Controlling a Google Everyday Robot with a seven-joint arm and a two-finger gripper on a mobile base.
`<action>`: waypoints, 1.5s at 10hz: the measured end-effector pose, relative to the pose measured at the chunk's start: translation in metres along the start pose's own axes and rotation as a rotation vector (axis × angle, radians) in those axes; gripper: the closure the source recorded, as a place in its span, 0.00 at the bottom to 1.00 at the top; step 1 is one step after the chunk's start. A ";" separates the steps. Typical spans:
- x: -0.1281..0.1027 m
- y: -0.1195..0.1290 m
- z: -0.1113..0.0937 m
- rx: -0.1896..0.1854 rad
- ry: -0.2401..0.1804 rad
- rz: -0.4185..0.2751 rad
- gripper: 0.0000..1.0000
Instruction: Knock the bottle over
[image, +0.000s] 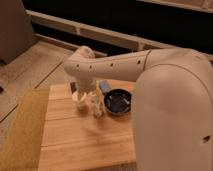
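Observation:
The bottle is small, slim and pale cream. It stands upright on the wooden table, between a short white cup on its left and a dark bowl on its right. My white arm reaches in from the right and bends down over these things. The gripper hangs under the wrist, above the white cup, just left of the bottle and not touching it. The arm partly hides it.
A small dark block stands behind the cup, and a bluish object lies behind the bowl. A yellowish mat lies beside the table, on its left. A floor and a low wall lie beyond the table's far edge.

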 end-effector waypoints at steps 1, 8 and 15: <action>0.013 0.006 0.008 0.010 0.037 0.031 0.35; 0.020 0.025 0.042 0.024 0.151 0.073 0.35; -0.020 -0.032 0.037 0.045 0.117 0.100 0.35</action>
